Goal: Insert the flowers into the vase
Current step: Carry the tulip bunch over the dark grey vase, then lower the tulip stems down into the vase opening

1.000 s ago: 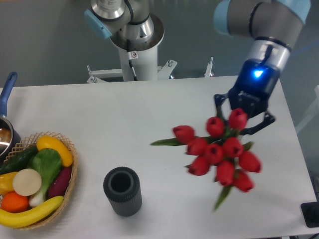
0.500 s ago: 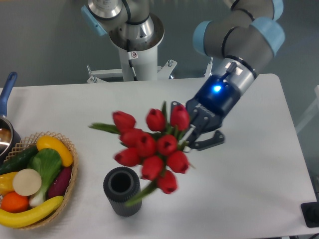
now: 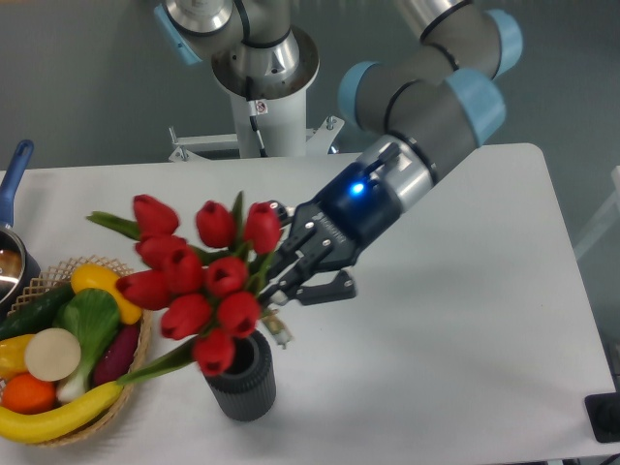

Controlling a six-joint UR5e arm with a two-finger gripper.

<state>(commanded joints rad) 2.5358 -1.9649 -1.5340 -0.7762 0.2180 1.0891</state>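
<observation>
A bunch of red tulips, the flowers (image 3: 194, 276), hangs tilted in the air at the left-centre of the table, buds pointing left and toward the camera. My gripper (image 3: 288, 273) is shut on the green stems at the bunch's right side. The dark grey ribbed vase (image 3: 242, 386) stands upright near the table's front edge. The lowest bud and a long leaf overlap the vase's mouth in this view, so much of the opening is hidden. I cannot tell whether the bunch touches the vase.
A wicker basket (image 3: 136, 360) with a banana, carrot, cucumber and other produce sits at the front left, close to the bunch's leaf tip. A pot with a blue handle (image 3: 14, 179) is at the left edge. The robot's base (image 3: 263, 73) stands behind the table.
The arm has swung left across the table carrying the flowers, from the right side to above the vase. The bunch now overlaps the vase's mouth. The vase and basket have not moved.
</observation>
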